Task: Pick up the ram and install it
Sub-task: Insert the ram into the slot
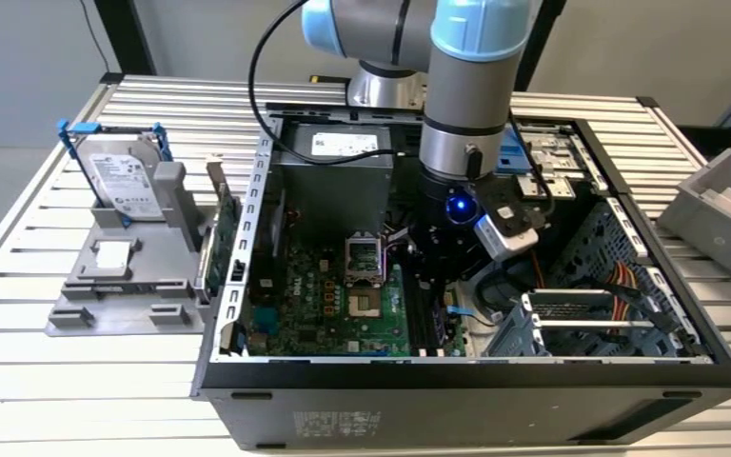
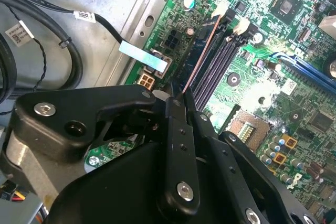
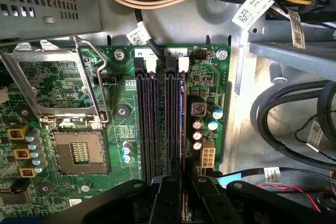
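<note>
The black two-fingered gripper (image 2: 176,109) is clenched on the thin green ram stick (image 2: 202,51), which stands edge-on in the rightmost dark motherboard slot (image 3: 182,124), centre frame in both wrist views.

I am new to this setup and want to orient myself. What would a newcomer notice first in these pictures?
The robot arm reaches down into the open computer case. Its gripper holds a thin RAM stick edge-on over the memory slots, beside the empty processor socket. A hard drive stands outside, on the exterior view's left.
</note>
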{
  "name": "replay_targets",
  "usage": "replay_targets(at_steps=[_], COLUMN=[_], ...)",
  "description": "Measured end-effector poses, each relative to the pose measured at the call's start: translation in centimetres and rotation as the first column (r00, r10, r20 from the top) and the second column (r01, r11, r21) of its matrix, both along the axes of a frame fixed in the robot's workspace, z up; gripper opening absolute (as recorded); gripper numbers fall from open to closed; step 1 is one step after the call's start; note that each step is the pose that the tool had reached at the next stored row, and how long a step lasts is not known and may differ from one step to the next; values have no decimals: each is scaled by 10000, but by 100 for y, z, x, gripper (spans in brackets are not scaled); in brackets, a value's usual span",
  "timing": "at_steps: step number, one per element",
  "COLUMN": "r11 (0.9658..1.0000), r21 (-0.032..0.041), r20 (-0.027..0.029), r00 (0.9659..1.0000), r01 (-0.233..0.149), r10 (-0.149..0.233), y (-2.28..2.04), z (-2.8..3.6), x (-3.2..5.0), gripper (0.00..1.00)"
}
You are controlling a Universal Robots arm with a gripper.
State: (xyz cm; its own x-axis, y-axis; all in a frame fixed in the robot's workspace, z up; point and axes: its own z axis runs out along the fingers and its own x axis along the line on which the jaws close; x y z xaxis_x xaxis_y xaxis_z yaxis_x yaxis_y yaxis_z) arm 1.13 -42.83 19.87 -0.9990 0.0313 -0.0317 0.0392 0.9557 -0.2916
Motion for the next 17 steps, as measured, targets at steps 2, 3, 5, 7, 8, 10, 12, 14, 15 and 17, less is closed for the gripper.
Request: replay_targets(at_steps=[2,3,5,7,8,10,12,14,15,17], r11=[10000,10000,10000,10000,10000,10000,10000,10000,10000,10000], r21=[0,0,0,0,1,0,-3,1,-2,-5], r20=[-1,-1,-1,0,4,8,10,24,32,52], r00=[10000,10000,10000,10000,10000,10000,10000,10000,10000,10000], r01=[0,0,0,0,0,-1,0,2,4,1], r10=[0,0,0,0,0,1,0,-2,-4,-1], y=[0,0,0,0,0,1,0,1,1,1], z=[0,0,0,-1,4,52,90,92,96,111], x=[0,0,0,0,0,-1,-2,-7,-10,-13], gripper=[0,0,0,0,0,0,0,0,0,0])
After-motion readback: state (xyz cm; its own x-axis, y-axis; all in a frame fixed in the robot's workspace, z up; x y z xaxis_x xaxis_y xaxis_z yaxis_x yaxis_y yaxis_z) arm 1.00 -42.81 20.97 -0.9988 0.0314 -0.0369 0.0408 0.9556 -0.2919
